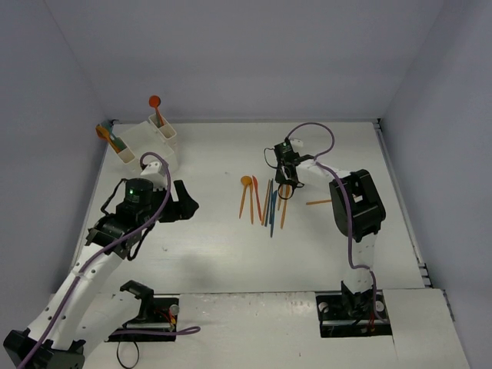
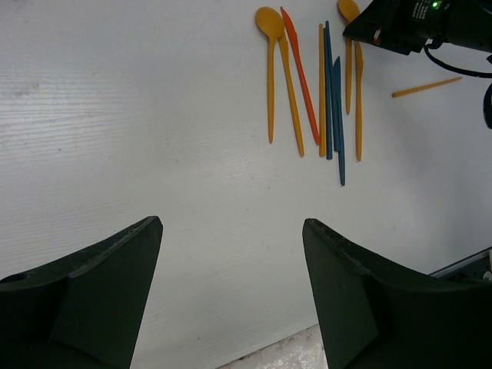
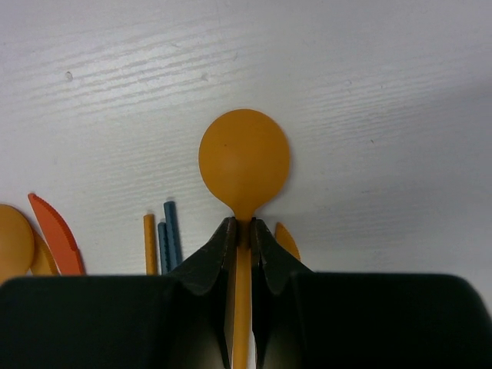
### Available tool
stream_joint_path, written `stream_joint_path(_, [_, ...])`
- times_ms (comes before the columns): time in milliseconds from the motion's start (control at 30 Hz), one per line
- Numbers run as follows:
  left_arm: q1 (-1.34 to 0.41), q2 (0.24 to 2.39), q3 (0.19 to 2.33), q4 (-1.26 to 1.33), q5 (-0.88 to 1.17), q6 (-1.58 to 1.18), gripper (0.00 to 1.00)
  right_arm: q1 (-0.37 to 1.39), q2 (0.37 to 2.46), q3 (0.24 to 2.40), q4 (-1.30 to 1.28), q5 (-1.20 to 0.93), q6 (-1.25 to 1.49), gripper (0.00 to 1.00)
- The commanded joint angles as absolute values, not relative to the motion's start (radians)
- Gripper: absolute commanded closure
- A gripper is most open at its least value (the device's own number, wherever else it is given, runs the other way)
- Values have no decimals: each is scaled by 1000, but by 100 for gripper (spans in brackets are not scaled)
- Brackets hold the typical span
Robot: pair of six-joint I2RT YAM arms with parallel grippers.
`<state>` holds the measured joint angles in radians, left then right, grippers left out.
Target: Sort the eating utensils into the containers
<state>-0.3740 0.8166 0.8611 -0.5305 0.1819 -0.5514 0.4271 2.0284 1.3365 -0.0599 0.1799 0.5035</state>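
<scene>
In the right wrist view my right gripper point(image 3: 242, 225) is shut on the neck of an orange spoon point(image 3: 244, 160), whose round bowl pokes out past the fingertips over the table. From above, that gripper point(image 1: 286, 187) sits at the right end of a row of eating utensils point(image 1: 261, 201) in orange, red and teal. My left gripper point(image 2: 231, 231) is open over bare table with nothing between its fingers, left of the row point(image 2: 323, 84). The white containers point(image 1: 150, 142) stand at the far left, with a red spoon point(image 1: 154, 104) upright in one bin.
A lone orange stick point(image 1: 319, 202) lies right of the row. Orange and teal utensils point(image 1: 108, 134) stick out of the leftmost bin. Grey walls close the table on three sides. A red knife point(image 3: 54, 234) and teal handles point(image 3: 169, 231) lie left of the held spoon.
</scene>
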Motion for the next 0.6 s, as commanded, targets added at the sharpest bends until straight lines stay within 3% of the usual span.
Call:
stream_joint_path(0, [-380,846,987,-484,230,-567,29,452,1866,1367,-102,215,402,100])
stream_joint_path(267, [-383,952,1122,-343,384,-680,29,594,1617,1351,-72,175,147,100])
stream_joint_path(567, [-422,1122,1298,-157,503,-851,29,649,1356,1307,-26,-184,35,100])
